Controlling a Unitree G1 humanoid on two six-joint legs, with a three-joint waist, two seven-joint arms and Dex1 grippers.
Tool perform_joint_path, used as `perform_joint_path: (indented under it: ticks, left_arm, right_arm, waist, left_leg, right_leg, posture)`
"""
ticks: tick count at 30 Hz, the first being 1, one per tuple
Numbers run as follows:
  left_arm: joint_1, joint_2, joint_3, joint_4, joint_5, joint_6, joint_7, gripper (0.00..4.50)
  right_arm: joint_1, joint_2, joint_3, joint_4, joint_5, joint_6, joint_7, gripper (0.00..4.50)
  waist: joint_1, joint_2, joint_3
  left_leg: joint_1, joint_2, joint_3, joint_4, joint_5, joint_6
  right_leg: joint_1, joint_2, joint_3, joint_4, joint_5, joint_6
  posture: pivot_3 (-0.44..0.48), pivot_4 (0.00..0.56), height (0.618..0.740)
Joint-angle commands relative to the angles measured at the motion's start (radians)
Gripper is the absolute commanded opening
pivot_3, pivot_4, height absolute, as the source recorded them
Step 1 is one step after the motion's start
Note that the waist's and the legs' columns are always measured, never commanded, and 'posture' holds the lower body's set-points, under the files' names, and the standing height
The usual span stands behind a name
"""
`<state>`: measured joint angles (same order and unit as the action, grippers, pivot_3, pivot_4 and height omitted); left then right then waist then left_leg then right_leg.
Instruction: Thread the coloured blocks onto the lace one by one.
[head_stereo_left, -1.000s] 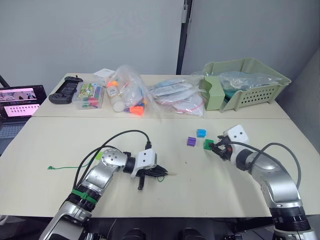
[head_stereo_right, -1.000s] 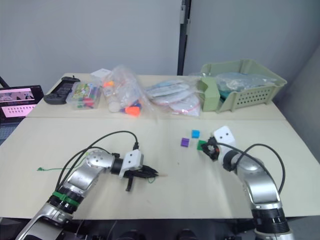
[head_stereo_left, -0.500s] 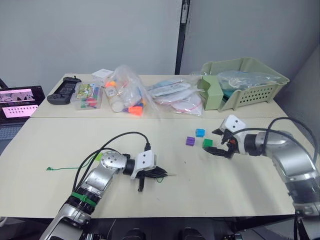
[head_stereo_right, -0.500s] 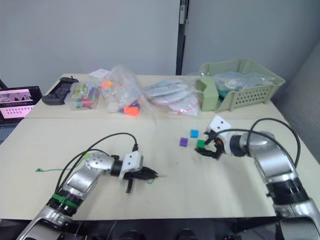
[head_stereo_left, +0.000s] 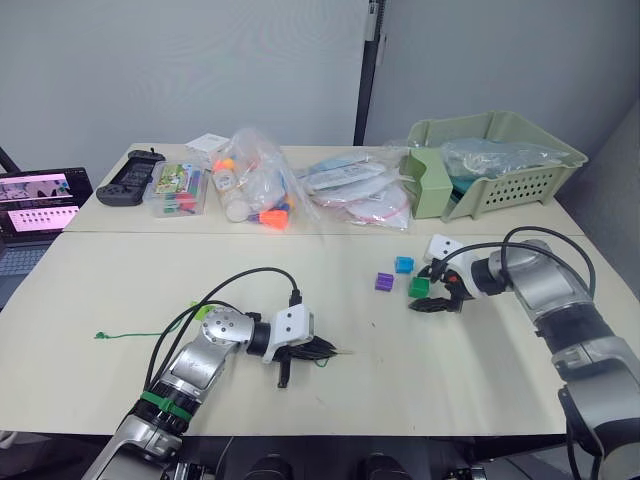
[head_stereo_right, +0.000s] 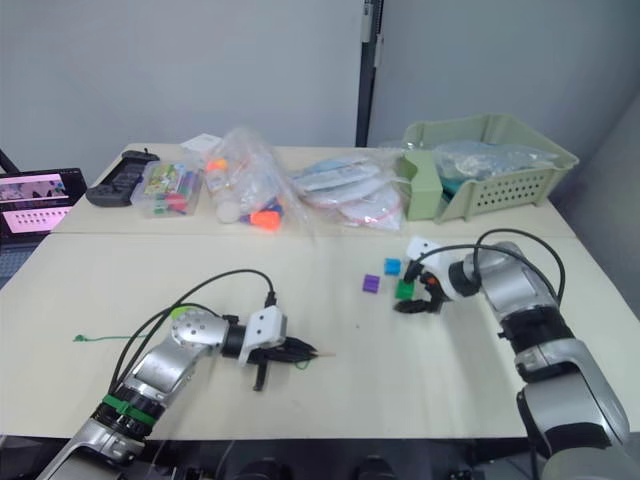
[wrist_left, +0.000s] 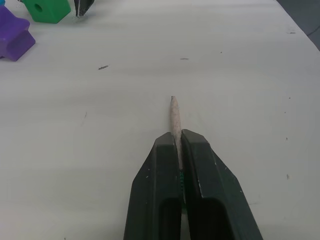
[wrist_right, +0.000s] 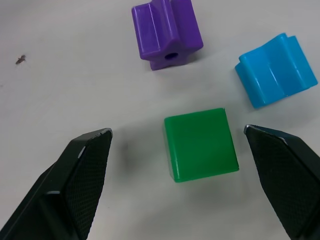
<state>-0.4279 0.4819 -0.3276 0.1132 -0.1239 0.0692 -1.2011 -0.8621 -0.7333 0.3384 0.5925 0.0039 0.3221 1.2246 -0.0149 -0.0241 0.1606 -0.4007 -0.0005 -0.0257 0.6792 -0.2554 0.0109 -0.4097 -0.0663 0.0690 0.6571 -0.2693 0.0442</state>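
- My left tool (wrist_left: 176, 142) lies low on the bench (head_stereo_left: 420, 380), in the lower middle of the head view, its fingers pressed together on the lace (wrist_left: 174, 117); the pale stiff tip sticks out past the fingertips.
- The rest of the lace trails off as a thin green line toward the left edge of the bench (head_stereo_left: 120, 335).
- My right tool (wrist_right: 177, 150) sits right of centre in the head view, fingers spread wide apart and holding nothing.
- In the right wrist view the green block (wrist_right: 201, 144) lies flat on the bench between my two spread fingers, touching neither.
- Just beyond it lie the purple block (wrist_right: 167, 32), with a hole in its near face, and the blue block (wrist_right: 275, 69).
- In the head view these three blocks cluster right of centre: purple (head_stereo_left: 384, 282), blue (head_stereo_left: 403, 265), green (head_stereo_left: 418, 287).
- A green basket (head_stereo_left: 500, 160) and clear bags (head_stereo_left: 260, 190) stand along the far side, at the top of the frame.
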Motion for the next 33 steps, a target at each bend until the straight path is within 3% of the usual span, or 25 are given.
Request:
perform_joint_path:
  ticks: [1,10,11,13,19,22,25,33]
  left_arm:
    - [0.0,0.007,0.023,-0.045,-0.019,0.002,0.01,0.0]
    - [0.004,0.009,0.021,-0.066,-0.025,0.02,0.015,0.0]
    - [0.003,0.009,0.021,-0.066,-0.026,0.021,0.015,0.0]
    - [0.001,0.008,0.021,-0.069,-0.026,0.024,0.015,0.0]
    - [-0.024,0.005,0.024,-0.118,-0.023,0.08,0.042,0.0]
    - [-0.043,0.006,0.021,-0.159,-0.025,0.13,0.056,0.0]
    - [-0.051,0.026,-0.002,-0.193,-0.004,0.157,0.051,0.0]
    - [-0.029,0.077,-0.028,-0.246,0.007,0.2,0.041,0.0]
  right_arm:
    - [-0.027,0.003,-0.013,0.04,-0.025,-0.055,0.021,4.23]
    - [-0.028,0.017,-0.041,0.049,-0.029,-0.091,0.029,1.3]
    - [-0.017,0.016,-0.045,0.024,-0.023,-0.09,0.033,1.19]
    - [0.015,0.01,-0.059,-0.062,0.003,-0.061,0.049,1.19]
    - [0.236,-0.042,-0.091,-0.701,0.153,0.287,0.078,1.19]
    - [0.316,-0.048,-0.073,-0.896,0.171,0.405,0.025,1.19]
    - [0.371,-0.037,-0.036,-0.989,0.165,0.452,-0.03,1.19]
    - [0.453,-0.069,0.044,-0.941,0.098,0.377,-0.097,1.19]
  waist:
    - [0.001,0.0,0.0]
    - [-0.001,0.0,0.0]
    - [-0.001,0.0,0.0]
    - [0.0,0.0,0.0]
    - [0.003,0.0,0.0]
    - [0.003,0.0,0.0]
    - [0.003,0.0,0.0]
    - [0.001,0.0,0.0]
  left_leg:
    - [0.0,0.0,0.0,0.0,0.0,0.0]
    - [0.0,-0.001,0.0,0.0,0.0,0.0]
    - [0.0,-0.001,0.0,0.0,0.0,0.0]
    - [0.0,-0.001,0.0,0.0,0.0,0.0]
    - [-0.004,-0.001,-0.002,0.001,0.0,0.0]
    - [-0.007,-0.001,-0.002,0.002,0.0,0.0]
    - [-0.006,-0.002,-0.001,0.004,0.001,-0.001]
    - [-0.003,-0.002,-0.001,0.004,0.001,-0.001]
  right_leg:
    - [0.0,-0.001,0.0,0.0,0.0,0.0]
    - [0.0,-0.001,0.0,0.0,0.0,0.0]
    - [0.0,-0.001,0.0,0.0,0.0,0.0]
    - [0.0,-0.001,0.0,0.0,0.0,0.0]
    - [-0.003,-0.002,-0.001,0.001,0.0,0.0]
    - [-0.007,-0.002,-0.001,0.005,0.0,0.0]
    - [-0.007,-0.002,-0.001,0.006,0.0,0.0]
    - [-0.004,0.0,-0.001,0.006,0.0,0.0]
  posture:
    - [0.0,0.15,0.74]
    - [0.0,0.15,0.74]
    - [0.0,0.15,0.74]
    - [0.0,0.15,0.74]
    - [0.0,0.15,0.74]
    - [0.0,0.15,0.74]
    - [0.0,0.15,0.74]
    - [0.0,0.15,0.74]
